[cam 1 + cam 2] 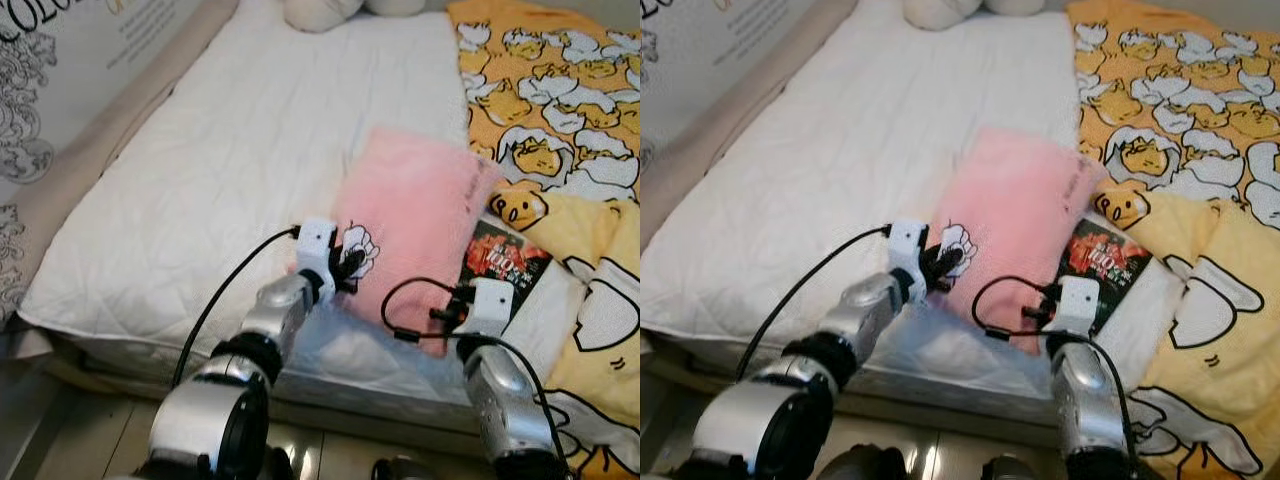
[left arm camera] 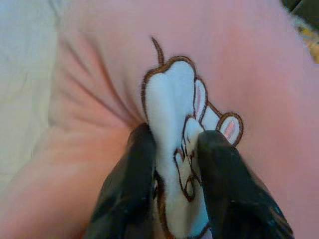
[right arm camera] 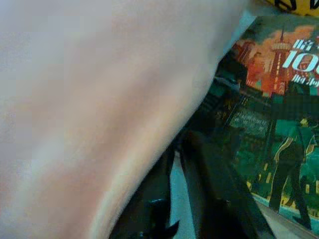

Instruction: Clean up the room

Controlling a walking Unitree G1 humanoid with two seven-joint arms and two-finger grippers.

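Note:
A pink pillow [image 1: 420, 220] lies askew on the white mattress [image 1: 220, 170], near the bed's front edge. My left gripper [image 1: 350, 262] is shut on its left side, and the black fingertips [image 2: 142, 149] pinch the white embroidered patch [image 2: 172, 99]. My right gripper [image 1: 455, 318] is at the pillow's lower right corner, tucked against its underside. Right beside it lies a book [image 1: 505, 262] with a red and teal cover [image 3: 269, 99], partly under the pillow.
A yellow duvet with a cartoon print [image 1: 560, 110] covers the bed's right side and hangs over the front. Pale cushions [image 1: 320, 12] sit at the head. A printed panel [image 1: 60, 70] runs along the left. Tiled floor [image 1: 90, 440] lies below the bed edge.

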